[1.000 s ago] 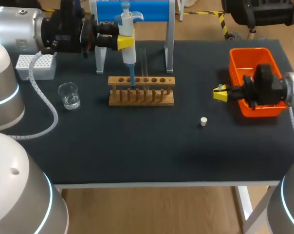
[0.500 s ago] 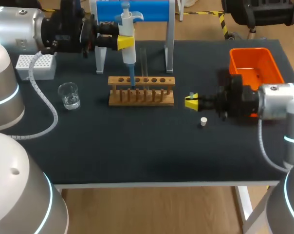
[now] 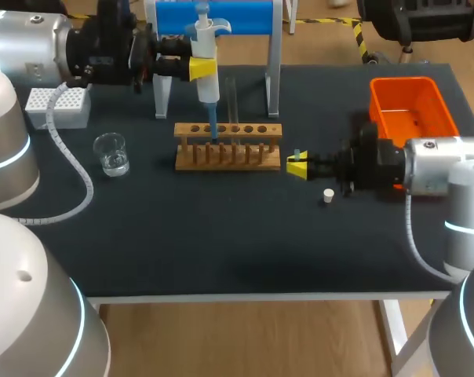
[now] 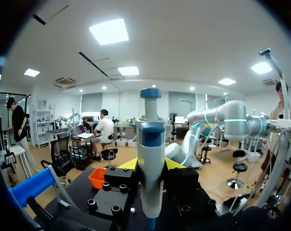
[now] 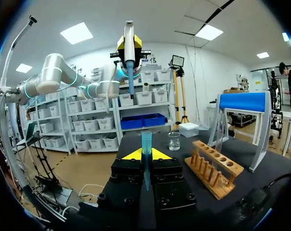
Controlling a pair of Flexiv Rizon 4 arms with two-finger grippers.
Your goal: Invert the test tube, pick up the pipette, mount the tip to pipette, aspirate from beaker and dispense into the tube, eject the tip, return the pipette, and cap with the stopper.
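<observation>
Left gripper [image 3: 203, 67] was clamped on the pipette [image 3: 208, 90], fingers on either side of its white body, and held it upright over the back of the table [image 3: 221, 236], just in front of the blue stand [image 3: 245, 16]. Pipette's blue lower end pointed straight down and hung in the air well above the wooden rack [image 3: 228, 148], only overlapping the rack's left half in the head view. A clear test tube [image 3: 231, 98] stood upright in the rack, just right of the pipette's lower end in that view. Right arm came in low from the right, with the right gripper [image 3: 297, 166] level with the rack's right end, near it but apart. Right wrist view showed a small blue tube [image 5: 146, 144] upright between the yellow tips, fingers closed against it from both sides; couldn't tell what the piece was. In the same view the rack lay ahead and to one side of that gripper, with the pipette high up ahead of it. White stopper [image 3: 328, 195] lay on the table just in front of the right arm, a little behind its fingertips, not touched. Beaker [image 3: 111, 153] stood upright to the left of the rack, well apart from it, with some clear liquid in the bottom. White tip box [image 3: 58, 106] sat at the back left behind the beaker, under the left arm. Orange bin [image 3: 410, 106] sat at the right side of the table, with the right arm crossing its front edge
</observation>
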